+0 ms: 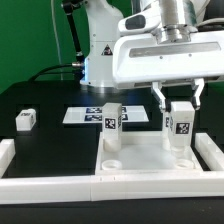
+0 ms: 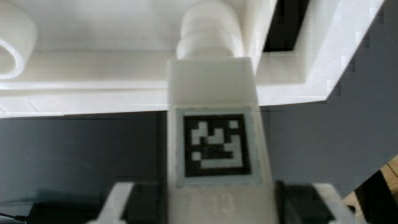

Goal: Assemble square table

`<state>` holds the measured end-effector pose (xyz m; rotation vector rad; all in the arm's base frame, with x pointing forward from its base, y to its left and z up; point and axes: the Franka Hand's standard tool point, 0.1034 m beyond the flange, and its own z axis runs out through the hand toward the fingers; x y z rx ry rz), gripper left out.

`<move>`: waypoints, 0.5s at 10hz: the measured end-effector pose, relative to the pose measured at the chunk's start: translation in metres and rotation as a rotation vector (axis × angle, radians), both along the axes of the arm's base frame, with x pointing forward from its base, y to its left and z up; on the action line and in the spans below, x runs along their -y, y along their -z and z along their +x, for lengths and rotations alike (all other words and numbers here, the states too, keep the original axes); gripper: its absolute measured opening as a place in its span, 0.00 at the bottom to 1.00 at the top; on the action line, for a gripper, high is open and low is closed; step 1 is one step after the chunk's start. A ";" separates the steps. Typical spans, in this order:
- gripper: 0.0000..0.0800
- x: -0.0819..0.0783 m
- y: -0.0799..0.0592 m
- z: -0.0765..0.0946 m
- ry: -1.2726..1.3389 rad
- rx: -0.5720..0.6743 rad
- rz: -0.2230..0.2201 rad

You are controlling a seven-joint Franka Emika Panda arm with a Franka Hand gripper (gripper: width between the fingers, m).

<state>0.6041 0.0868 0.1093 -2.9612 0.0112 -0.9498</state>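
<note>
My gripper (image 1: 180,100) is shut on a white tagged leg block (image 1: 182,126) and holds it upright over the right part of the white square slab (image 1: 145,150). In the wrist view the leg (image 2: 217,110) runs from between my fingers (image 2: 134,205) toward a round socket (image 2: 217,40) on the slab (image 2: 107,90). Its lower end is still just above the socket; it is not yet seated. A second leg (image 1: 112,118) stands upright at the slab's far left corner. A third leg block (image 1: 25,120) lies loose on the black table at the exterior view's left.
The marker board (image 1: 85,115) lies flat behind the slab. Long white border rails (image 1: 50,185) run along the front and the left side (image 1: 7,152). An open socket (image 1: 112,158) shows at the slab's near left corner. The robot base (image 1: 100,50) stands at the back.
</note>
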 end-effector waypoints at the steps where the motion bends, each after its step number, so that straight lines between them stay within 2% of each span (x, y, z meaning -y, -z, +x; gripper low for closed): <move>1: 0.36 0.000 0.002 0.001 0.000 -0.003 0.000; 5: 0.36 0.000 0.004 0.014 0.004 0.006 0.001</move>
